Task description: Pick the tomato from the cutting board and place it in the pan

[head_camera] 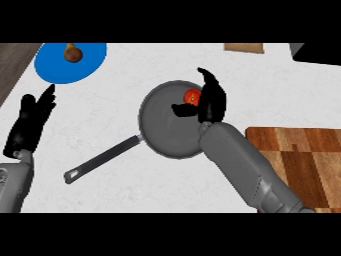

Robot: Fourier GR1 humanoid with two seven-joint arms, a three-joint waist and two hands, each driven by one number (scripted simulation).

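Observation:
The red tomato [192,95] shows in the upper right part of the grey pan [162,125], half hidden by my right hand [213,100]. That hand hangs over the pan's right side with its fingers nearly straight, pointing away from me. Its thumb is spread to the left below the tomato, and the tomato lies in the gap between thumb and fingers. The wooden cutting board [309,165] lies at the right, under and beside my right forearm, with nothing on its visible part. My left hand [31,120] rests open at the left, fingers up.
The pan's long handle [103,161] runs toward the lower left. A blue plate [58,70] with a small brown item [72,54] sits at the back left. A tan object [244,47] and a dark corner [328,52] lie along the back edge.

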